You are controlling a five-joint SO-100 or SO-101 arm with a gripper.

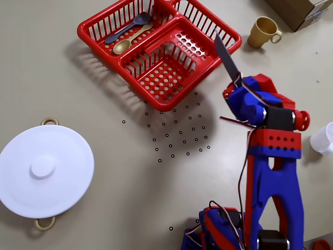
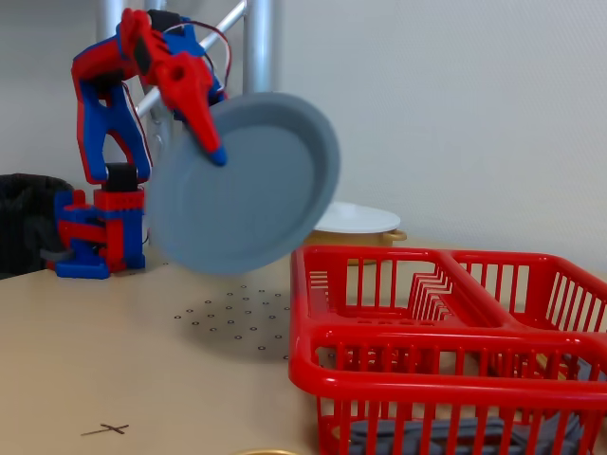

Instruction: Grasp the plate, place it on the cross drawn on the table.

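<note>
The slate blue-grey plate (image 2: 251,180) hangs in the air, gripped at its rim and tilted up on edge, above and beside the red basket. In the overhead view the plate (image 1: 225,52) shows edge-on as a thin dark blade over the basket's right corner. My gripper (image 2: 211,142) is shut on the plate's rim; it also shows in the overhead view (image 1: 235,78). The cross (image 2: 106,429) is a small thin mark on the beige table (image 2: 95,332), at the lower left of the fixed view. I cannot make it out in the overhead view.
A red slotted basket (image 1: 161,49) holds a blue-grey spoon (image 1: 127,28) and a gold spoon (image 1: 130,41). A white lid with knob (image 1: 44,169) covers a pot at left. A tan mug (image 1: 263,31), a white cup (image 1: 325,138) and black ring dots (image 1: 177,130) are nearby.
</note>
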